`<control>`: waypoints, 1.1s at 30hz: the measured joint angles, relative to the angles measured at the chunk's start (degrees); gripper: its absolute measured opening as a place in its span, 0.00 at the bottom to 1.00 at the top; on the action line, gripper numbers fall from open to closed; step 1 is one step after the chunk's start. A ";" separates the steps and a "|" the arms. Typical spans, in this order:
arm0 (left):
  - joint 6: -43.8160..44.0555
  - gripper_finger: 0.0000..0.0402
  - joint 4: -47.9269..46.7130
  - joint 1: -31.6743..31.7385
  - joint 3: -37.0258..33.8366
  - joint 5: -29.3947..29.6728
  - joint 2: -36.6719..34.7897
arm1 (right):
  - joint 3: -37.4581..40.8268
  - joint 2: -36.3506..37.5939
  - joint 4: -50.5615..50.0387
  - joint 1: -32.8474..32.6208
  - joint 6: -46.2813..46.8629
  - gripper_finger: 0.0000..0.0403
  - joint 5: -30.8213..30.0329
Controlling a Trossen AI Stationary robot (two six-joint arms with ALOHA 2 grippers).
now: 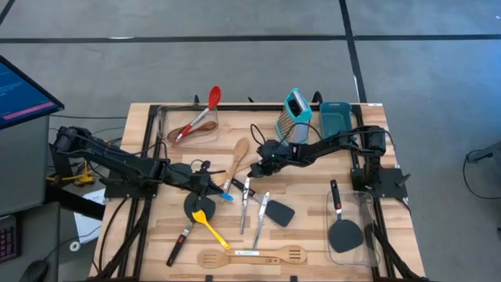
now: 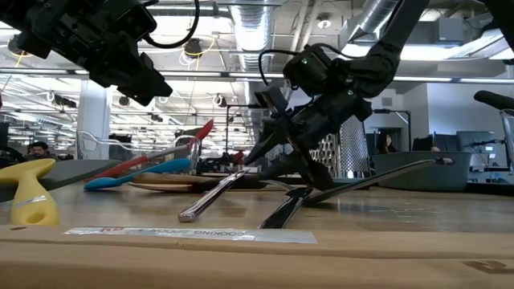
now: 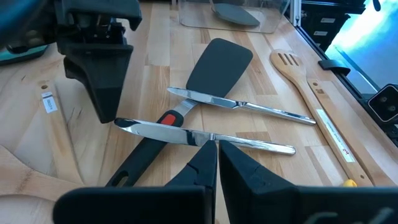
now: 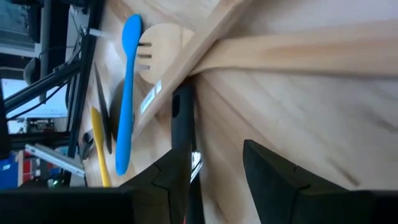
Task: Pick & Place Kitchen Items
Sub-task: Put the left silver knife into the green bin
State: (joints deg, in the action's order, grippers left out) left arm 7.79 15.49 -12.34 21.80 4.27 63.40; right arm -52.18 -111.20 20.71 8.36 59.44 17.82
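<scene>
Right tool [image 1: 261,166] low over the table [image 1: 313,235], fingers parted around nothing, black spatula handle [image 4: 182,134] just beside one finger, left tool [image 3: 216,163] closed above two metal knives [image 3: 205,135].

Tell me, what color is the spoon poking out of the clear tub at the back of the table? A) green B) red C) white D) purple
B: the spoon sticking out of the clear tub at the table's back left has a red head in the high view.
</scene>
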 joint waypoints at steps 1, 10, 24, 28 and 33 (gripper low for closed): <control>0.00 0.01 0.02 0.00 0.00 0.00 0.00 | 0.00 0.00 -0.03 -0.16 0.28 0.35 0.17; 0.00 0.01 0.02 0.00 0.00 0.00 0.00 | 0.00 0.00 -0.19 -1.67 0.44 0.35 0.20; -0.01 0.01 0.02 0.00 -0.01 0.00 0.00 | 0.02 0.04 0.55 -2.27 0.61 0.33 -1.52; -0.01 0.01 0.02 0.00 0.00 0.00 0.00 | 0.04 0.15 0.96 -2.80 0.61 0.33 -2.10; 0.00 0.01 0.02 0.00 -0.01 0.00 0.00 | 0.04 0.15 1.14 -3.06 0.61 0.33 -3.10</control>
State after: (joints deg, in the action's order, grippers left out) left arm 7.79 15.51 -12.34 21.79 4.27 63.40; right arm -52.14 -111.04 21.85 5.30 60.05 14.72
